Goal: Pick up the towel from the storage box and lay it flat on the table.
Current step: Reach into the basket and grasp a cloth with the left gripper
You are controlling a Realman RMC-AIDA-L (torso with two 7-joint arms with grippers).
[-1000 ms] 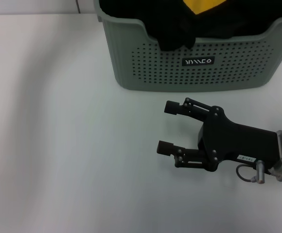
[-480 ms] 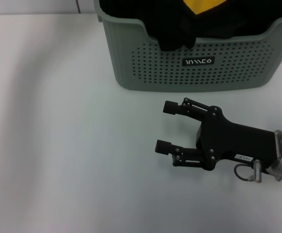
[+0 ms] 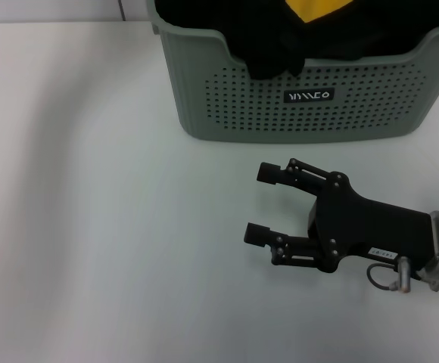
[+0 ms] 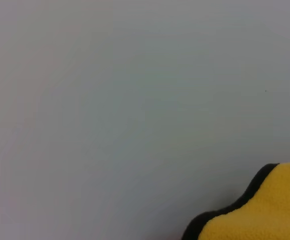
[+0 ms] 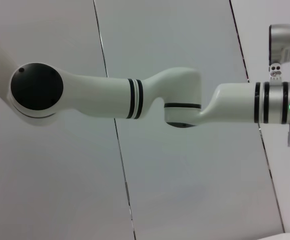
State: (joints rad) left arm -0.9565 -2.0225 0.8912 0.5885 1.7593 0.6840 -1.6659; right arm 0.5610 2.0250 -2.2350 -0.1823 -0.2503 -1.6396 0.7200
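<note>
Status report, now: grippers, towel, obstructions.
Right gripper open, over the table before the storage box. Left gripper unseen. Towel in box among black cloths.

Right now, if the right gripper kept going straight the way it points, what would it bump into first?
Probably nothing. The black right gripper, jaws open, points sideways across the plain white table, toward the robot's left. The grey-green perforated plastic storage box sits off that line, farther from the robot. Its height above the table is unclear.
</note>
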